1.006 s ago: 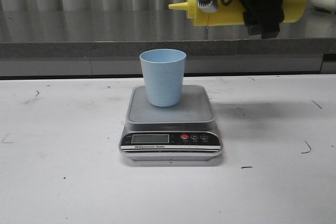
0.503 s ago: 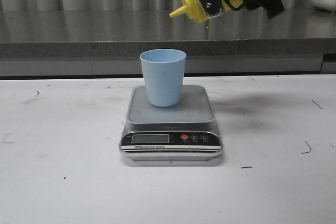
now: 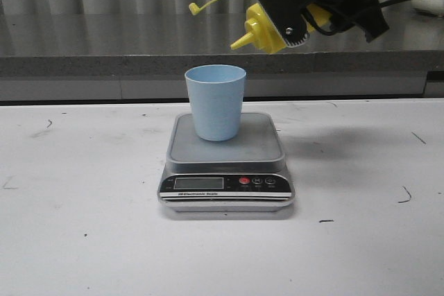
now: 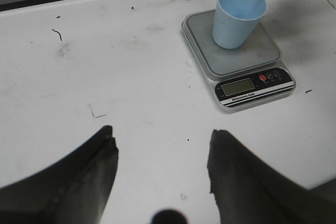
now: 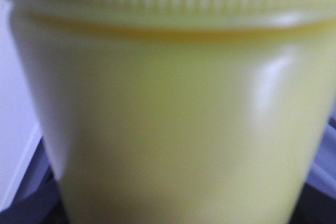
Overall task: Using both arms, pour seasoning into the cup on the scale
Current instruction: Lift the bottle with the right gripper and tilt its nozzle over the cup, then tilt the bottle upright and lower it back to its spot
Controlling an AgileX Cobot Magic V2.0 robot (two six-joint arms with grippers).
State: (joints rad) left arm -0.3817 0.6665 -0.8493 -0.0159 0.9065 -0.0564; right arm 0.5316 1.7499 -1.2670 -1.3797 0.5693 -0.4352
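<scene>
Nearest the robot, on the white table (image 3: 83, 240), the scale (image 3: 226, 164) sits with its black front panel and red button facing forward. On its grey platform the cup (image 3: 215, 102) stands upright. Above and behind the cup, to its right, the right gripper (image 3: 305, 5) is clamped around the seasoning (image 3: 267, 29), which is tilted with its nozzle pointing down and left, just short of the cup's rim. Hovering well to the left over bare table, the left gripper (image 4: 163, 156) has its fingers spread wide with nothing between them.
</scene>
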